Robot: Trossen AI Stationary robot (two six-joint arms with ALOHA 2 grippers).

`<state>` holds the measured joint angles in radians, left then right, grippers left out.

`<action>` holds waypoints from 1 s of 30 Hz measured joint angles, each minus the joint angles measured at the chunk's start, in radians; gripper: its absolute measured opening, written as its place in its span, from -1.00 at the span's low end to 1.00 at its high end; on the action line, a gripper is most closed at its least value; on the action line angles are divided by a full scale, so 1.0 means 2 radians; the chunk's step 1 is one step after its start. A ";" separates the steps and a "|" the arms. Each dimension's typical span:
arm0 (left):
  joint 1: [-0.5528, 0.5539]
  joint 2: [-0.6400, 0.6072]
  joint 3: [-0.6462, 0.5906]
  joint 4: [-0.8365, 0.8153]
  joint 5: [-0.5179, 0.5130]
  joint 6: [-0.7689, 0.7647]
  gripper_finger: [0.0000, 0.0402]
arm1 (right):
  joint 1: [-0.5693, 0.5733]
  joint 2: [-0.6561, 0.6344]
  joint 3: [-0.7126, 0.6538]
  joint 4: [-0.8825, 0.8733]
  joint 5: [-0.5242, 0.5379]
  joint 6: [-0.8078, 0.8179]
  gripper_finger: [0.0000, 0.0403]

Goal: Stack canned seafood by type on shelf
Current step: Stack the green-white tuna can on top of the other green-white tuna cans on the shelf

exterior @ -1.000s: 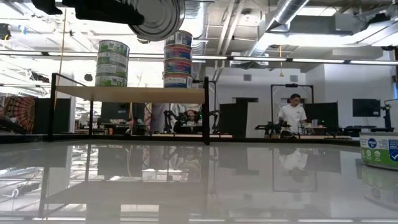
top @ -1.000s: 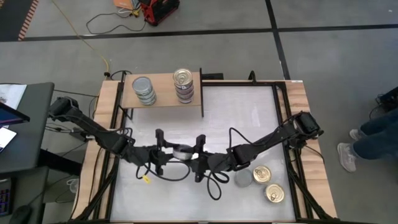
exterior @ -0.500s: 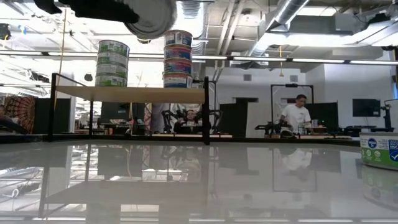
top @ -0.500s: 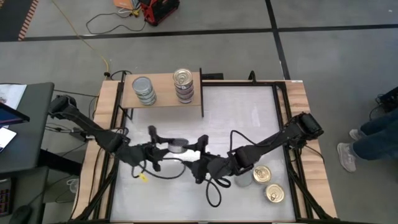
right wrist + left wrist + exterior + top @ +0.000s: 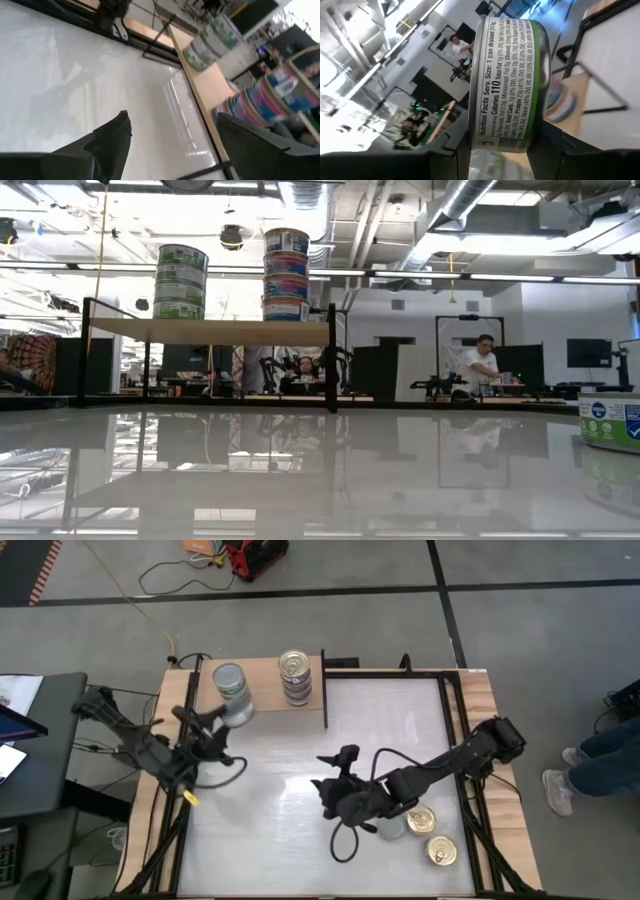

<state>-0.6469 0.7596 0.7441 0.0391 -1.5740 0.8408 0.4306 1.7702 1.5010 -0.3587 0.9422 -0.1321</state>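
Left gripper [image 5: 215, 720] is clamped on a green-label tin [image 5: 512, 82], carrying it at upper left of the high view, just beside the silver-lid stack [image 5: 229, 680] on the shelf [image 5: 265, 700]. Gold-lid stack [image 5: 294, 668] stands next to it. Right gripper [image 5: 335, 770] sits mid-table, fingers spread, empty. You're in the placing step: lift the tin over the silver-lid stack, level it, centre it, then let go. Three loose tins [image 5: 430, 832] wait at lower right.
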 joint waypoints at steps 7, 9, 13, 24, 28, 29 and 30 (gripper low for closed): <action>0.064 -0.026 0.035 -0.001 0.013 0.038 -0.30 | -0.037 -0.014 -0.062 -0.009 0.002 0.023 0.59; 0.082 -0.026 0.051 -0.001 0.030 0.052 -0.30 | -0.056 -0.035 -0.093 0.014 -0.014 0.015 0.59; 0.122 -0.023 0.086 -0.019 0.046 0.098 -0.30 | -0.091 -0.086 -0.159 0.112 -0.068 -0.053 0.59; 0.165 -0.024 0.194 -0.129 0.357 0.038 -0.30 | -0.151 -0.177 -0.249 0.246 -0.170 -0.107 0.59; 0.164 -0.023 0.211 -0.177 0.552 -0.012 -0.30 | -0.151 -0.181 -0.249 0.246 -0.171 -0.115 0.59; 0.164 -0.023 0.211 -0.187 0.559 -0.015 -0.30 | -0.151 -0.182 -0.249 0.246 -0.171 -0.118 0.59; 0.163 -0.023 0.211 -0.206 0.554 -0.017 -0.30 | -0.151 -0.182 -0.249 0.247 -0.171 -0.120 0.59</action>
<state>-0.3209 0.7139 1.1664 -0.3728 -0.4651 0.8073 0.1284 1.4055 1.0027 0.1359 0.6003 -0.3726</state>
